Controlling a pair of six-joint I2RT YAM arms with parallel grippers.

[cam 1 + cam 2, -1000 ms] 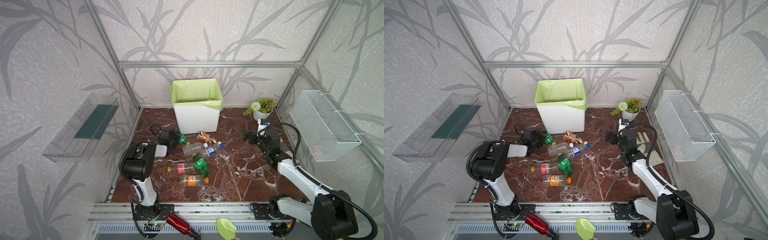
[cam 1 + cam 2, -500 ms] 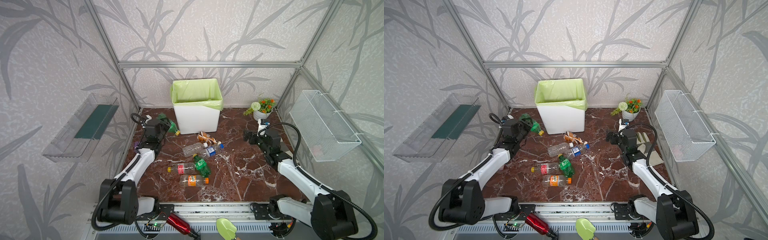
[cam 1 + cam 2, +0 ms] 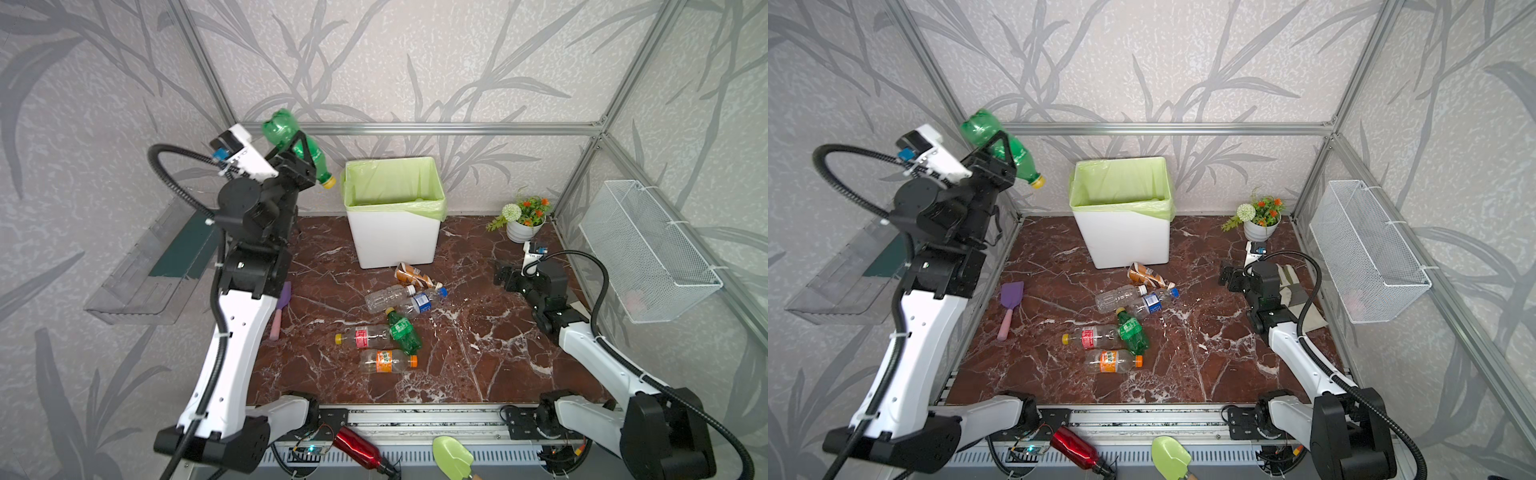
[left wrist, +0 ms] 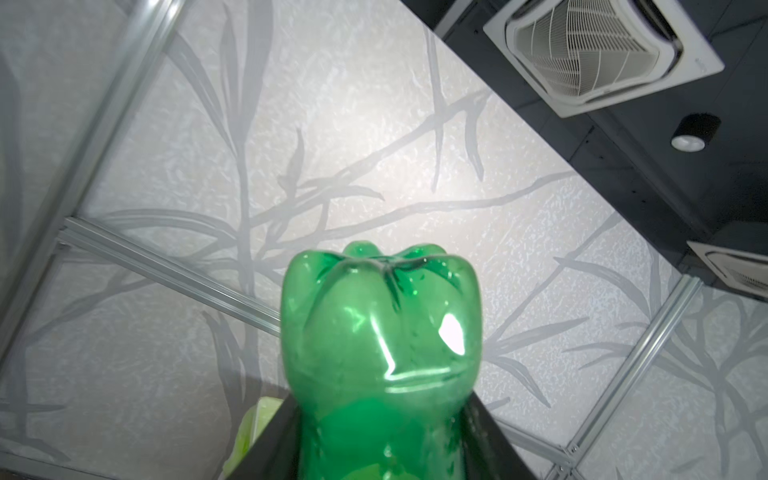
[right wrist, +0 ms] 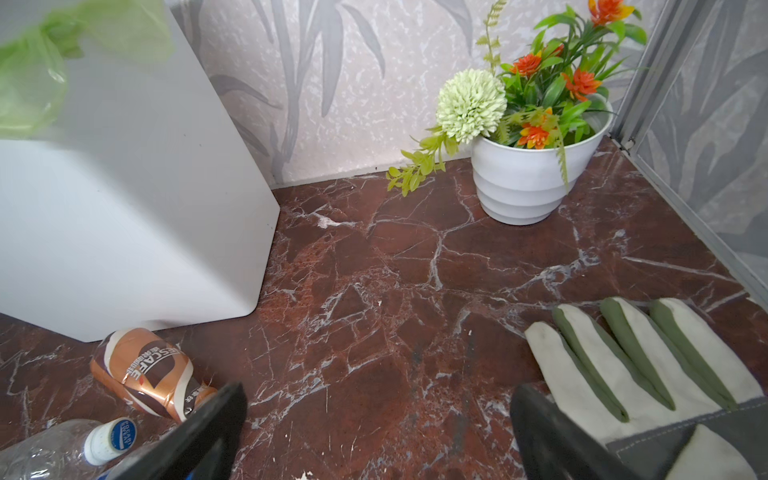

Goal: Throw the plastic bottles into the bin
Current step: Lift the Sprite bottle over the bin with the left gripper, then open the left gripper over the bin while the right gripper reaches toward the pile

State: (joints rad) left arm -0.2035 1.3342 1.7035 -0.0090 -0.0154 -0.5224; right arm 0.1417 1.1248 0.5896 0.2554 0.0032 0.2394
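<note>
Left gripper (image 3: 298,145) clamps the green bottle (image 3: 280,126) at nine o'clock of the bin (image 3: 395,241); released here, it'd likely miss the rim.

A second ago the left gripper (image 3: 302,150) was down on the floor just left of the bin (image 3: 395,243), its jaws closing on a green bottle (image 3: 281,129) lying there. Half a second ago it had lifted the bottle a little, still low beside the bin. Now the arm has reared up. The gripper is clamped on the bottle high to the left of the bin, base up, with the yellow cap (image 3: 329,181) tilted down toward the bin's rim. A purple scoop (image 3: 1011,297), left of the bin, is now uncovered.
</note>
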